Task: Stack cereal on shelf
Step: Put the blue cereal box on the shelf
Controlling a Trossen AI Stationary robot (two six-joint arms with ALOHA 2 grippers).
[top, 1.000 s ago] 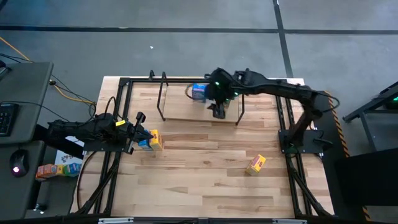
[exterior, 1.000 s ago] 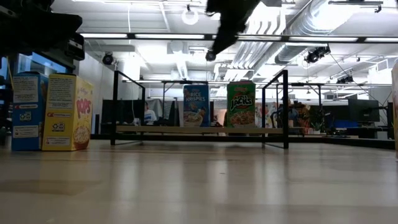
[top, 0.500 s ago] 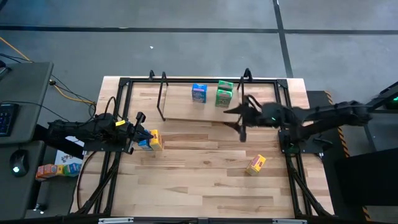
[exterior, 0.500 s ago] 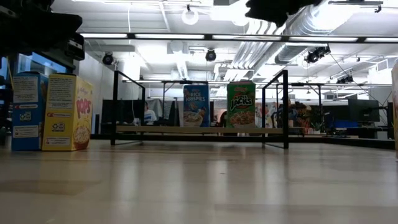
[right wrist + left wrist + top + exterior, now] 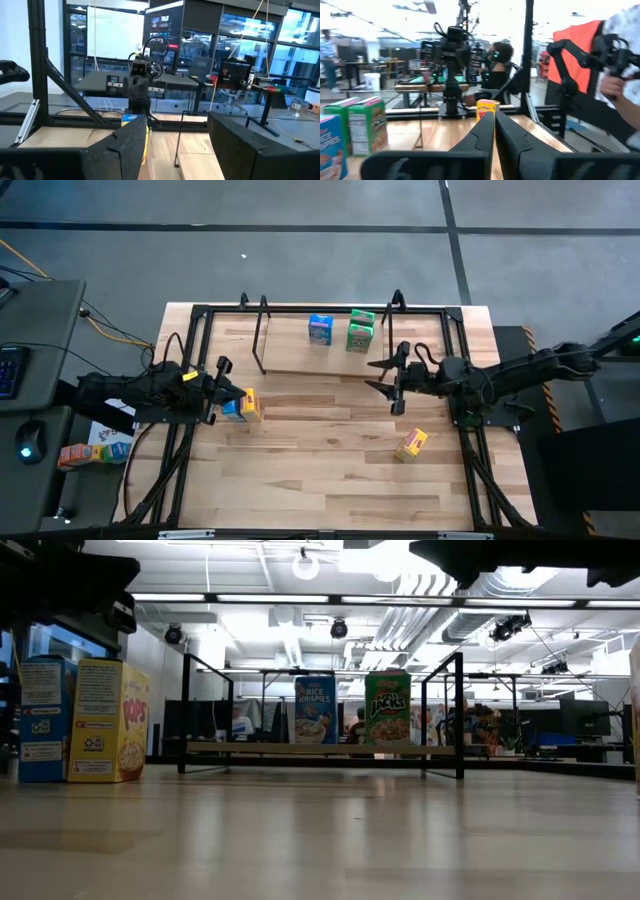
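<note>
On the shelf [image 5: 300,368] three cereal boxes stand upright on the board: a blue one [image 5: 320,328] [image 5: 316,710] and two green ones [image 5: 360,332] [image 5: 387,708]. A blue box [image 5: 45,720] and a yellow box [image 5: 250,405] [image 5: 108,720] stand side by side on the table near its left edge. Another yellow box [image 5: 411,444] stands upright toward the near right. My left gripper [image 5: 222,387] [image 5: 494,131] is shut and hovers just beside the left pair. My right gripper [image 5: 392,383] [image 5: 177,145] is open, raised in front of the shelf's right end.
A black frame [image 5: 190,360] edges the table, and its rails run close to both arm bases. Bare wood [image 5: 320,460] spans the middle and near part of the table. Beyond the right edge a person's hand [image 5: 615,85] shows by other equipment.
My right gripper has drawn back from above the green boxes on the shelf, moving toward the table's near right and then slowing. The green boxes stay upright on the board beside the blue one. My left arm has kept still.
</note>
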